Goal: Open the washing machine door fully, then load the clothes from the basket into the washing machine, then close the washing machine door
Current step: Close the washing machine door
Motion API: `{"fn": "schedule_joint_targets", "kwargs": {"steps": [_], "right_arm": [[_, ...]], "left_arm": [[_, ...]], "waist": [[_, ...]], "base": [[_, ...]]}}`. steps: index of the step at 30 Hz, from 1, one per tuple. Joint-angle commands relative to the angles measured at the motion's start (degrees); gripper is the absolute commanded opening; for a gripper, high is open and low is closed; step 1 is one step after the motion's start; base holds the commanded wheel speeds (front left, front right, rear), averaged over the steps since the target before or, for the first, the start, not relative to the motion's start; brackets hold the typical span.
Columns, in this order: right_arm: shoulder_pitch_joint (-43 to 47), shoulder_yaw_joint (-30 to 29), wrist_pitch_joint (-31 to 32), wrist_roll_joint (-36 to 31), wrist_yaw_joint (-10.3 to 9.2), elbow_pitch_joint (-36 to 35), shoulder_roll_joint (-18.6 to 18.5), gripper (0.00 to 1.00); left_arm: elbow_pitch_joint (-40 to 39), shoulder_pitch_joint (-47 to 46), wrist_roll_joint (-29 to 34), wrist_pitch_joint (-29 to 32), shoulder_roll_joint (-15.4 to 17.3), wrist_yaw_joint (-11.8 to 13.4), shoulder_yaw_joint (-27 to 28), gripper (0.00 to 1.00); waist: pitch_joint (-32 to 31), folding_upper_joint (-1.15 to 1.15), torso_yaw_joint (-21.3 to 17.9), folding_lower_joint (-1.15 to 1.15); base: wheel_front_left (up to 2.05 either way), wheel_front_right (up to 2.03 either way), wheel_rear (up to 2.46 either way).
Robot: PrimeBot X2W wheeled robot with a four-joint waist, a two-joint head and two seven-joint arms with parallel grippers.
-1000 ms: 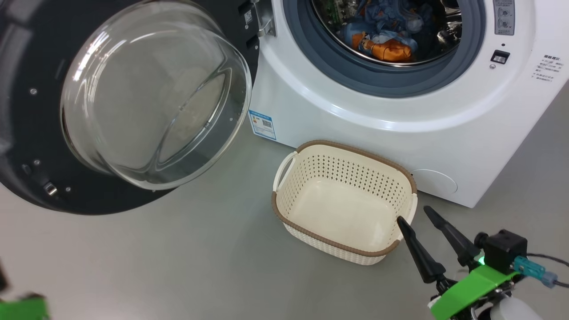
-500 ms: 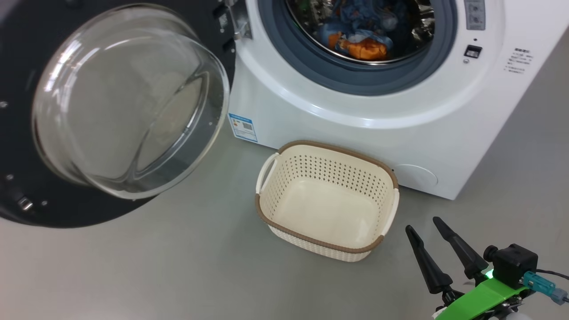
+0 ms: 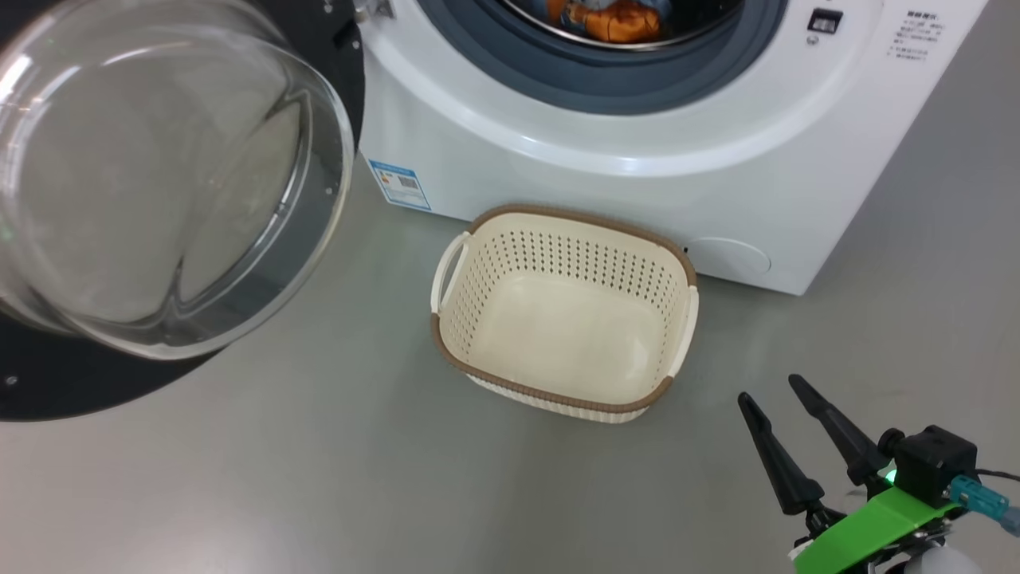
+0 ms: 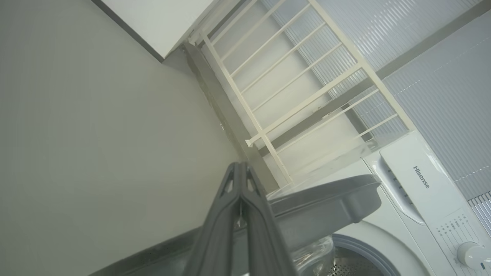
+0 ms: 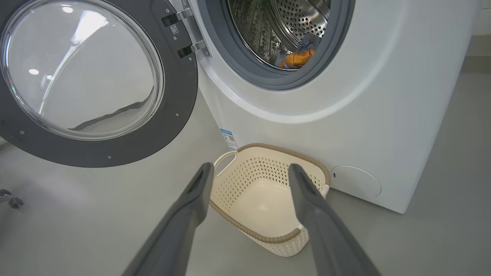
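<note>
1. We are finding the right gripper released: its two dark fingers are standing wide apart with nothing between them. It is hovering low over the grey floor, near the basket's closest corner but apart from it.
2. We are finding the left gripper clenched, its fingers pressed flat together on nothing. It is pointing past the grey upper edge of the washing machine door, and we cannot tell whether it is touching that edge.
3. The basket is sitting empty on the floor, close before the washing machine and below its opening. We are judging that this placing keeps each lift short.
4. The clothes are lying inside the steel drum, behind the grey gasket. We are judging the loading step complete.
5. The washing machine door is hanging wide open on its hinges, glass bowl turned outward. We are judging that only the closing is outstanding. The shut left fingers would suit a flat push on the door.
</note>
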Motion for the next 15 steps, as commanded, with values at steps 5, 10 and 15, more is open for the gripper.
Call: {"fn": "schedule_joint_targets", "kwargs": {"steps": [5,10,15], "right_arm": [[-2.16,1.18,-0.27,-0.22,0.17,-1.71,-1.23,1.0],[-2.49,1.0,-0.27,-0.05,0.17,-1.58,-1.61,1.0],[-2.27,0.74,-0.27,-0.05,0.17,-1.4,-1.14,1.0]], "left_arm": [[1.39,-2.54,-3.16,6.75,4.96,-0.16,0.2,0.0],[0.41,-0.67,-4.12,14.95,4.18,-0.16,-3.59,0.0],[-3.22,1.25,-4.67,18.9,4.11,-0.16,-4.92,0.0]], "waist": [[2.88,0.0,-1.11,0.0],[2.3,0.0,-1.12,0.0],[1.32,0.0,-0.9,0.0]], "base": [[0.0,0.0,0.0],[0.0,0.0,0.0],[0.0,0.0,0.0]]}}
